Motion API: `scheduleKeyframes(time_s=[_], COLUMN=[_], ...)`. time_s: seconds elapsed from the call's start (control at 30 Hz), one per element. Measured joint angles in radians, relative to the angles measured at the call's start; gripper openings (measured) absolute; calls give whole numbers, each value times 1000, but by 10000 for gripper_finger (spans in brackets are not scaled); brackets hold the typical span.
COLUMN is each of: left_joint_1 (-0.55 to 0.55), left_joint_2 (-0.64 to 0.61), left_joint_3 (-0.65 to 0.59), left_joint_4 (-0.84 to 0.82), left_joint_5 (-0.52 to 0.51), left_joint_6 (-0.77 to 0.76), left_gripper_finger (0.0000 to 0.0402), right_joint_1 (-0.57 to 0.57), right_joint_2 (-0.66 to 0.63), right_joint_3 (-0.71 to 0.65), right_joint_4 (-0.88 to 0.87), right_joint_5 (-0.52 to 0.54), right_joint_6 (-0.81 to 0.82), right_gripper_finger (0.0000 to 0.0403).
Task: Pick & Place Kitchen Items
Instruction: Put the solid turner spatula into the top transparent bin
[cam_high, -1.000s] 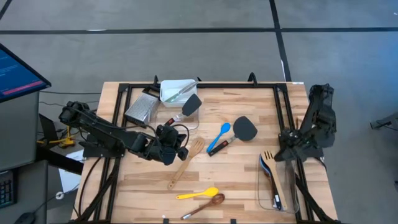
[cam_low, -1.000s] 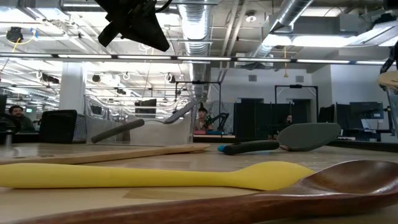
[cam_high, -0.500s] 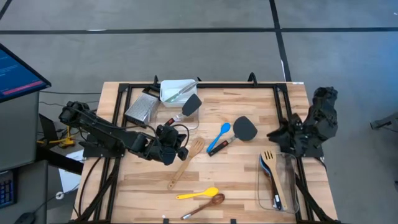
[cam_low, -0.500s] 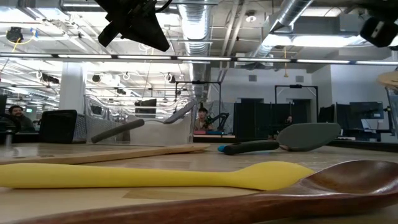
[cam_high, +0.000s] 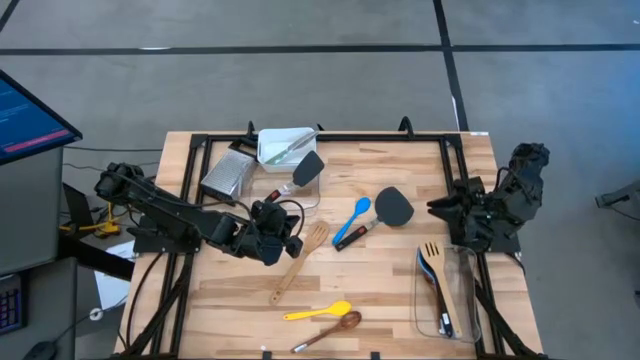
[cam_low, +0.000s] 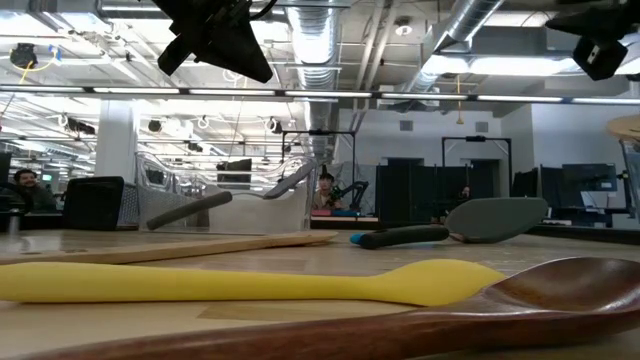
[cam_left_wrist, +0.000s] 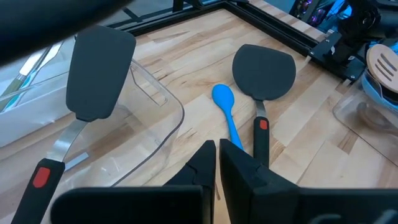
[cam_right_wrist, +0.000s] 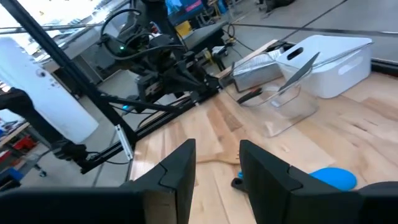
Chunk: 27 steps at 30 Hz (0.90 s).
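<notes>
The right gripper stands at the right edge of the table, behind the clear tub, and its fingers are apart with nothing between them. That tub already holds a wooden slotted turner and a dark utensil beside it, so I judge that one item is delivered and the arm is between two picks. The left gripper waits over the middle-left of the table with its fingers pressed together and empty.

Still loose on the table are the blue spoon and the black spatula, lying just beside each other, then the wooden utensil, the yellow spoon and the brown spoon near the front edge.

The next move probably calls for the right arm to reach towards the black spatula, the nearest one, to descend over its handle and to close there.
</notes>
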Motion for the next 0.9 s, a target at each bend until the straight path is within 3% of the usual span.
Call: scheduleKeyframes(time_s=[0.47,0.9], left_joint_1=[0,0], left_joint_2=[0,0], left_joint_3=[0,0], left_joint_4=[0,1], left_joint_5=[0,-1], left_joint_6=[91,182], left_gripper_finger=[8,8], right_joint_1=[-35,-34], right_joint_2=[0,0], right_joint_3=[0,0], right_joint_4=[-139,-147], right_joint_5=[0,0], right_joint_6=[1,3], right_gripper_finger=[118,118])
